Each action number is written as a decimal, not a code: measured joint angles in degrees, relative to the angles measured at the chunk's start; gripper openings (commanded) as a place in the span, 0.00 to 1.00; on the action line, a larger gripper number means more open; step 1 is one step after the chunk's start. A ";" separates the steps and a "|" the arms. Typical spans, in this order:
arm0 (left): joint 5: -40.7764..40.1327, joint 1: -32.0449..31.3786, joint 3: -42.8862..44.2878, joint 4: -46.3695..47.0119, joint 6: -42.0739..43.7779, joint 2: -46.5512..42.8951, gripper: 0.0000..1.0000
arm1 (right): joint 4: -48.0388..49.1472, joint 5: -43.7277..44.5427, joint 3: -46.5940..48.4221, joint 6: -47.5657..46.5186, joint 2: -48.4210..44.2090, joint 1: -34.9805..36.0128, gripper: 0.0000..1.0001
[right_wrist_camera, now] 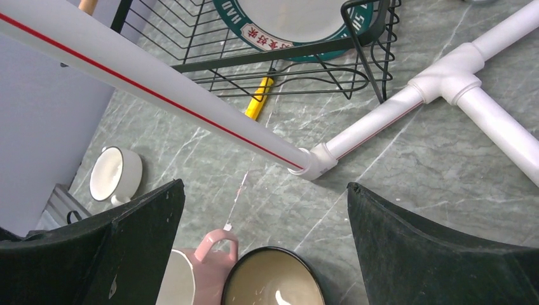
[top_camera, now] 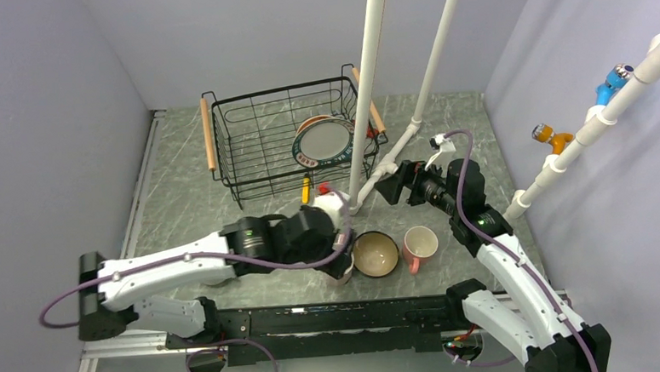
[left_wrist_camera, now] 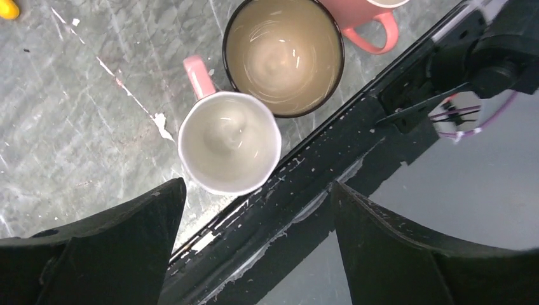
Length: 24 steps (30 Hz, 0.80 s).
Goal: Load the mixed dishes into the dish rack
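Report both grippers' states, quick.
Left gripper: open, holding nothing; the pink mug with a white inside sits just ahead of its fingers.
Right gripper: open, holding nothing.

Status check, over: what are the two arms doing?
Left fingers open above pink mug. Right fingers open, empty. Plate in rack; bowl, second mug not loaded. White pipe beside rack.

The right tool (right_wrist_camera: 264, 190) hangs over the desk (right_wrist_camera: 407, 184), its dark fingers (right_wrist_camera: 95, 254) spread wide with nothing between them. Up top, the dish rack (right_wrist_camera: 286, 52) has the big plate (right_wrist_camera: 292, 16) inside. A yellow tool (right_wrist_camera: 259, 98) lies at the rack's edge. A white pipe (right_wrist_camera: 159, 89) cuts diagonally across. At left, the white cup (right_wrist_camera: 111, 173) sits alone. At the bottom edge, a pink mug (right_wrist_camera: 203, 267) stands just beside the bowl (right_wrist_camera: 270, 283).
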 measured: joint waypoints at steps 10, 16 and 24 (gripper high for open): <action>-9.03 -5.81 13.11 -8.52 2.27 23.76 0.72 | -0.52 0.44 -1.46 0.26 -2.21 0.00 1.00; -11.06 -6.86 14.73 -11.02 2.32 30.05 0.69 | -2.10 0.81 -1.64 0.20 -3.17 0.00 1.00; -11.13 -6.88 14.80 -11.10 2.27 32.44 0.57 | -2.89 0.76 -2.12 0.22 -4.11 0.00 1.00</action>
